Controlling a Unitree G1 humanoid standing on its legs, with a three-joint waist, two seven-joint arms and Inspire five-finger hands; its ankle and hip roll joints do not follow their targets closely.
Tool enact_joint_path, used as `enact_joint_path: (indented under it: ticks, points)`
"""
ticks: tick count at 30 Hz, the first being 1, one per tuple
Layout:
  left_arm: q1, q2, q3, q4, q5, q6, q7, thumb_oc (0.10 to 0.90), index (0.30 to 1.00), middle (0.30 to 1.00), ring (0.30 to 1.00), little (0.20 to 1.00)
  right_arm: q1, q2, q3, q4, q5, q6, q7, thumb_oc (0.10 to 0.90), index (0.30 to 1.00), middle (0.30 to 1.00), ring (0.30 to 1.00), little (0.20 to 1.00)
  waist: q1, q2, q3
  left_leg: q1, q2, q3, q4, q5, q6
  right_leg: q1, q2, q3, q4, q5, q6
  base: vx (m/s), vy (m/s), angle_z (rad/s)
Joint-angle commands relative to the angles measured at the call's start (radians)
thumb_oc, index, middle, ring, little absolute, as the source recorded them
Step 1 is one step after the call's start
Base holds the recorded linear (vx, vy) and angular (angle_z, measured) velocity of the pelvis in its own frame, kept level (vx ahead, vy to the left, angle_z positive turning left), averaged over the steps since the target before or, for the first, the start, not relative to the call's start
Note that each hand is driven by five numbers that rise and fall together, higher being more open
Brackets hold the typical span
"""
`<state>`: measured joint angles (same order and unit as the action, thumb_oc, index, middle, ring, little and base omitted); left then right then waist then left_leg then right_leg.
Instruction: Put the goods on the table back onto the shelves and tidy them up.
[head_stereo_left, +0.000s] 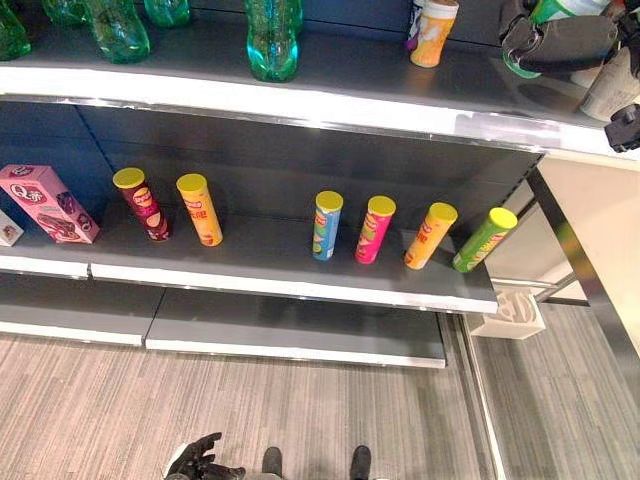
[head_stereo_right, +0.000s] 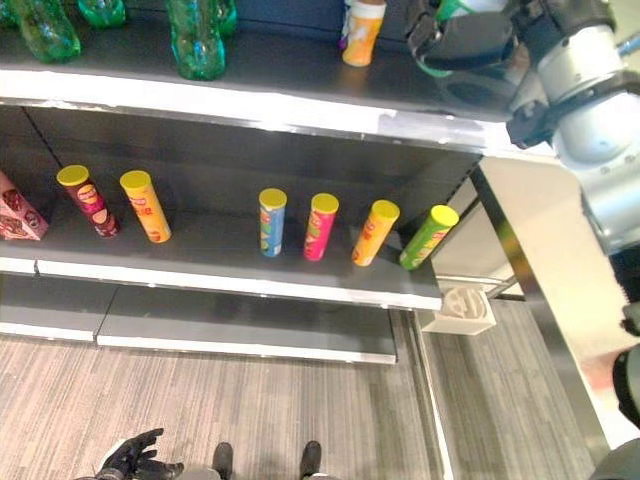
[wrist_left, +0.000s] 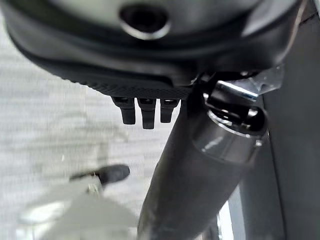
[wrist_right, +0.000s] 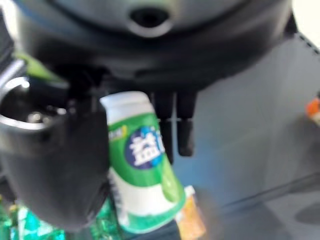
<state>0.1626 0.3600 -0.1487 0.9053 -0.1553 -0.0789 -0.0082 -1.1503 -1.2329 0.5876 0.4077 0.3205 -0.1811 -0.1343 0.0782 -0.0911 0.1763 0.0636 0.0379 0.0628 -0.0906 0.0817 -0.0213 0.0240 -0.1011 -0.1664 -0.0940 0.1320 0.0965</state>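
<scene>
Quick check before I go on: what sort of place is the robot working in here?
Most likely a shop aisle or a mock-up of one: grey tiered shelves hold spaced chip cans and green bottles, and the right hand holds a green-and-white bottle.

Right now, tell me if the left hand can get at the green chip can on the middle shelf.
Probably not as things stand: the left hand hangs low by the floor, open and empty, while the green chip can leans at the shelf's far right end. Nothing blocks it.
</scene>
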Motion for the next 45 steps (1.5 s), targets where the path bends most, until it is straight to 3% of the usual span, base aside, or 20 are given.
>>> enact_joint_path:
  ticks: [1, 13, 14, 23, 43, 44, 45]
  points:
    - [-0.015, 0.077, -0.028, -0.001, -0.017, -0.028, 0.017, 0.8, 0.9, 0.9, 0.9, 0.9, -0.216, 0.001, 0.046, 0.106, 0.048, -0.017, -0.045, 0.4, 0.3, 0.3, 0.3, 0.3, 0.033, -0.027, -0.084, -0.038, -0.009, -0.032, 0.003, -0.07, -0.052, 0.082, -0.014, -0.015, 0.007, -0.111, 0.056, 0.01, -0.07, 0.11]
    - [-0.029, 0.072, -0.046, 0.022, -0.051, -0.028, 0.028, 0.8, 0.9, 0.9, 0.9, 0.9, -0.355, 0.112, 0.183, 0.354, 0.021, 0.025, -0.012, 0.4, 0.3, 0.3, 0.3, 0.3, 0.077, -0.024, -0.095, -0.047, 0.003, -0.062, 0.003, -0.053, -0.072, 0.105, -0.005, -0.07, 0.007, -0.131, 0.044, 0.01, -0.073, 0.2]
    - [-0.041, 0.068, -0.056, 0.043, -0.056, -0.027, 0.029, 0.8, 0.9, 0.9, 0.9, 0.9, -0.39, 0.168, 0.22, 0.435, -0.033, 0.045, -0.014, 0.4, 0.3, 0.3, 0.3, 0.3, 0.09, -0.017, -0.1, -0.049, 0.005, -0.072, 0.003, -0.049, -0.075, 0.108, -0.003, -0.083, 0.007, -0.135, 0.043, 0.04, -0.113, 0.2]
    - [-0.057, 0.054, -0.049, 0.066, -0.11, -0.029, 0.036, 0.8, 0.9, 0.9, 0.9, 0.9, -0.409, 0.263, 0.247, 0.493, -0.11, 0.067, -0.01, 0.4, 0.3, 0.3, 0.3, 0.3, 0.099, -0.001, -0.109, -0.051, 0.007, -0.08, 0.003, -0.047, -0.078, 0.112, 0.0, -0.1, 0.007, -0.144, 0.039, 0.03, -0.039, 0.1]
    - [-0.056, 0.042, -0.048, 0.082, -0.096, -0.033, 0.046, 0.8, 0.9, 0.9, 0.9, 0.9, -0.438, 0.279, 0.293, 0.566, -0.199, 0.089, -0.012, 0.4, 0.3, 0.3, 0.3, 0.3, 0.096, -0.011, -0.101, -0.064, 0.002, -0.089, 0.003, -0.056, -0.079, 0.106, -0.007, -0.121, 0.007, -0.147, 0.041, 0.01, 0.004, 0.02]
    - [-0.057, 0.042, -0.048, 0.084, -0.097, -0.034, 0.048, 0.8, 0.9, 0.9, 0.9, 0.9, -0.439, 0.287, 0.289, 0.571, -0.196, 0.088, -0.014, 0.645, 0.667, 0.667, 0.667, 0.667, 0.095, -0.011, -0.101, -0.063, 0.002, -0.089, 0.003, -0.057, -0.078, 0.106, -0.007, -0.12, 0.007, -0.147, 0.041, 0.0, 0.0, 0.0]
    - [-0.056, 0.043, -0.048, 0.079, -0.098, -0.034, 0.047, 0.8, 0.9, 0.9, 0.9, 0.9, -0.44, 0.289, 0.291, 0.569, -0.197, 0.089, -0.012, 0.8, 0.9, 0.9, 0.9, 0.9, 0.093, -0.011, -0.101, -0.061, 0.002, -0.088, 0.003, -0.058, -0.079, 0.107, -0.007, -0.121, 0.007, -0.147, 0.04, 0.0, 0.0, 0.0]
